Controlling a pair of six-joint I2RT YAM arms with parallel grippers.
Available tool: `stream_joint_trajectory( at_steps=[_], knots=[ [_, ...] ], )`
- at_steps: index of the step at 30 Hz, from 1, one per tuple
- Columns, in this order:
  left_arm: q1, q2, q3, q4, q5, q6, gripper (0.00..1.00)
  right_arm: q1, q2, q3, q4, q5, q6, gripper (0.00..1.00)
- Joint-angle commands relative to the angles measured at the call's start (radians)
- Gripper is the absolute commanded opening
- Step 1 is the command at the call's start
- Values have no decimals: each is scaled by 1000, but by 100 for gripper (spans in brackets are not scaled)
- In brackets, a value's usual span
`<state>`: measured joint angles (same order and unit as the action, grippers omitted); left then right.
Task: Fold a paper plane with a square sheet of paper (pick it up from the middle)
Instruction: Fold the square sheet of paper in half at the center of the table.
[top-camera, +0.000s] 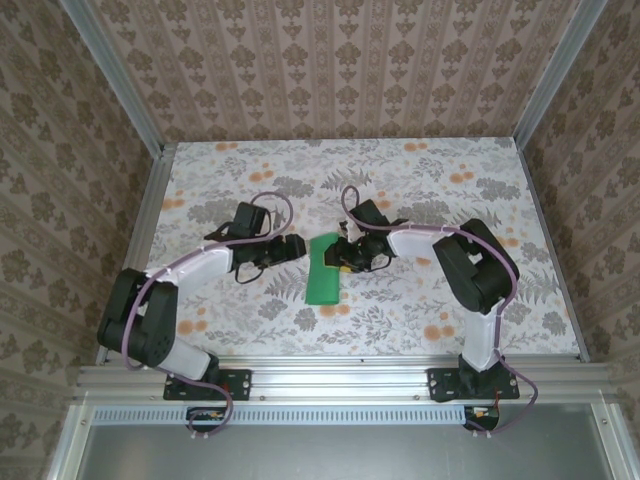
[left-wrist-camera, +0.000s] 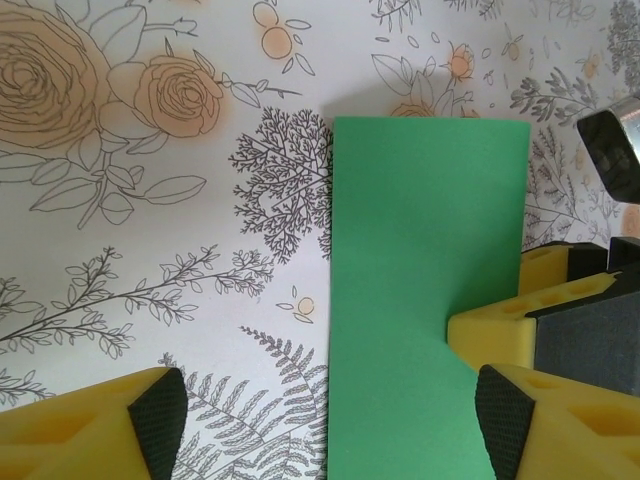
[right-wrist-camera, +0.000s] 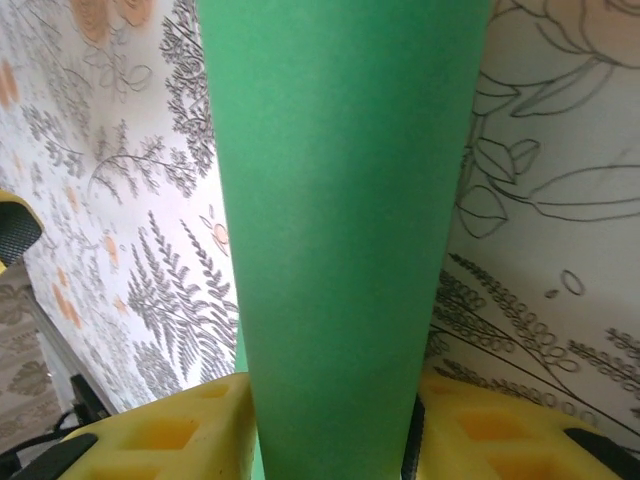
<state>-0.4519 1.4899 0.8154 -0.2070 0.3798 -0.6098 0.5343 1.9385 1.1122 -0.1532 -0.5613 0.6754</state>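
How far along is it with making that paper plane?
Done: the green sheet of paper looks folded in half once, since it is now a narrow rectangle. In hand: the right tool has the paper between its fingers, and the left tool hangs open over it. Left: the slanted nose folds and the wings. There is no pointed dart shape yet, so most of the job remains.

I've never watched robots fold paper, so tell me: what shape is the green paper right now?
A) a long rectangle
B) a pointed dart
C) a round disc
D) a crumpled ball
A: the green paper lies on the flowered table as a long rectangle with straight edges and square corners at its far end.
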Motion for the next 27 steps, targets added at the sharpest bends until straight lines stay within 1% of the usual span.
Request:
stream_joint_trajectory(
  at_steps=[1,5,14,27],
  knots=[
    [-29,19,30,19,-9,-18,75,-5,22,36,-92,12,-58,42],
    [-31,34,25,38,-3,-36,69,-5,31,53,-125,45,-60,42],
    [-49,49,31,59,11,-47,60,-5,60,70,-177,81,-73,37],
    [-54,75,38,70,22,-54,55,-5,97,100,-249,126,-122,35]
  ],
)
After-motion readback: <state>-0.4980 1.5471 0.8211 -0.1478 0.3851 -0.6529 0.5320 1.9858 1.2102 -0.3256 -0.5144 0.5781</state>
